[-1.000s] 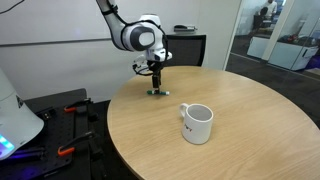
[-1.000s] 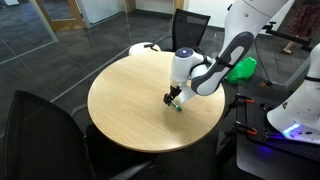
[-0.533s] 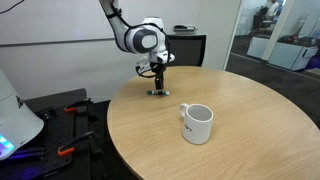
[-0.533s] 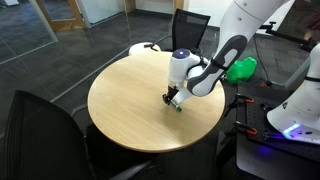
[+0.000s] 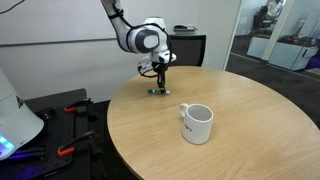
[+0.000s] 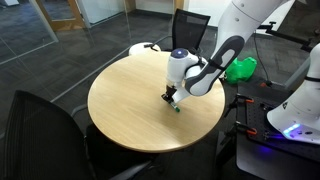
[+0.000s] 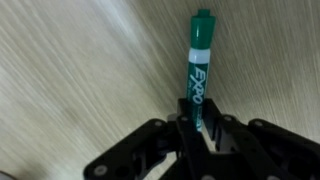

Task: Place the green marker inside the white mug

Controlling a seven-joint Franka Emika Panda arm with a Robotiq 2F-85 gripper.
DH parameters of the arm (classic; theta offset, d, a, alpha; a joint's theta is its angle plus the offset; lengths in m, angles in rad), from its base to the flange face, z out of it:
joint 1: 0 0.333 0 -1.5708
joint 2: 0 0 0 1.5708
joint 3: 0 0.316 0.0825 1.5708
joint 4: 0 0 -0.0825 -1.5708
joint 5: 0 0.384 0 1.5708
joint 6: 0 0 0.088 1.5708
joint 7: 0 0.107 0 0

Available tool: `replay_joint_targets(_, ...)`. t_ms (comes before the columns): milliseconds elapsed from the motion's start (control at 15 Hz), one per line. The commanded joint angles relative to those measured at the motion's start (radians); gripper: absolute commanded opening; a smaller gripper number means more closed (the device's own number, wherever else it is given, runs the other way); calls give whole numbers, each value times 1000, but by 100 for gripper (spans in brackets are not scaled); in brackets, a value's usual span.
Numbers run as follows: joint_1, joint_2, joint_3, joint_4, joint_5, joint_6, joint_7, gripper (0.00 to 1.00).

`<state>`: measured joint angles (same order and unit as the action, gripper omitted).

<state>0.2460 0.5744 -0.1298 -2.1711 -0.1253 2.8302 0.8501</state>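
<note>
Pincer [image 7: 196,125] low over the table, and its two dark fingers are pressed in on the green marker [image 7: 199,60], pinching the barrel right at the printed label, going by the wrist view. The marker juts out ahead of the fingers, green cap at the far end, with pale wood grain behind it. I can't tell whether it rests on the wood or hangs just clear of it. In an exterior view it is only a speck of green [image 6: 177,107] under the pincer [image 6: 173,99], near the table's rim on the arm's side.

How will it handle? My read: light, stiff, nothing fragile, but the round plastic barrel is smooth, so it could swivel or slide in a two-finger pinch. Around the middle of the barrel looks the sensible place to hold it, balanced with little leverage to twist. For the drop, one end should go in first.

Moving outward, the round wooden table [image 5: 250,110] carries the white mug [image 5: 197,123], upright with its mouth open to the ceiling and a small reddish mark on its side. It stands well apart from the pincer [image 5: 157,86], so there's a carry across open wood to come. A dark chair [image 6: 45,125] stands at the table.
</note>
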Motion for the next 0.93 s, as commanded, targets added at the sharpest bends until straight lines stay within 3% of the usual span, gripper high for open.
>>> replay_joint_targets(0,14,8,-15,13,31,2,-32,5)
replay_joint_targets(400,52,-67,-53,-26,9,-42,-1,5)
replay_joint_targets(667,134,-153,-156,-54,-65,-98,56,5)
replay_joint_targets(867,203,-224,-248,-58,-208,-185,182,5)
